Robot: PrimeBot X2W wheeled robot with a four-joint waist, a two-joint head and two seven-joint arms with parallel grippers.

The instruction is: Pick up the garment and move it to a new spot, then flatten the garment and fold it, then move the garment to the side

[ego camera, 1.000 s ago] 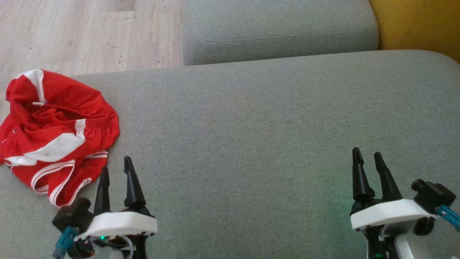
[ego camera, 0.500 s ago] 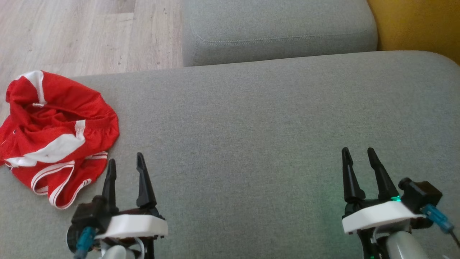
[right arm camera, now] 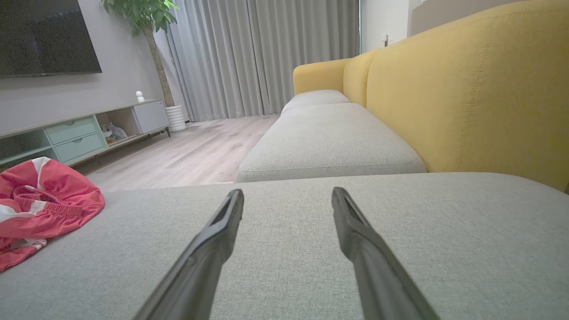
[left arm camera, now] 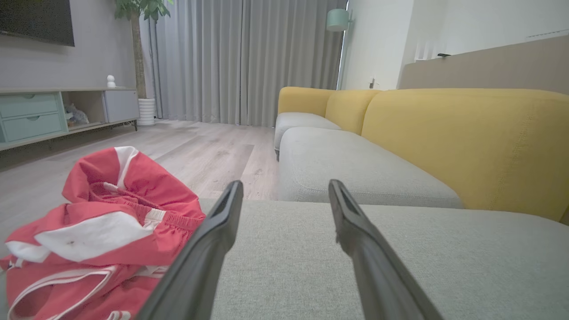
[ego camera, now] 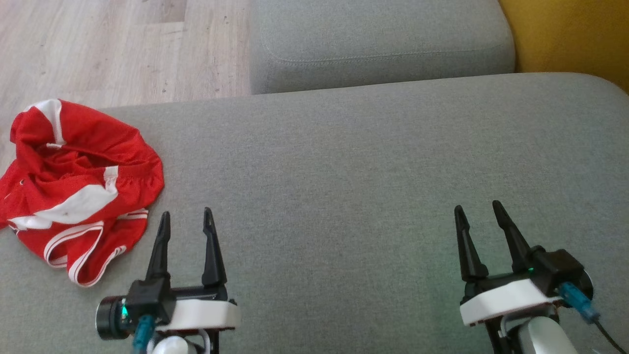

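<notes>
A crumpled pair of red athletic shorts [ego camera: 81,187] with white panels and white striped hems lies in a heap at the left end of a wide grey fabric sofa seat [ego camera: 344,167], seen from above in the head view. The heap reaches the far edge of the seat, beyond which there is pale wood flooring [ego camera: 123,49]. The left gripper [ego camera: 185,212] hovers low over the seat just to the right of the shorts. Its two long dark fingers are spread apart with nothing between them, and they do not touch the cloth. The right gripper [ego camera: 477,206] hovers well apart from the shorts, over the bare right part of the seat, its fingers likewise spread and empty. Both point away from the robot. Behind the seat sits a second grey cushion [ego camera: 378,44], and a mustard-yellow sofa backrest [ego camera: 565,34] rises at the far right.
</notes>
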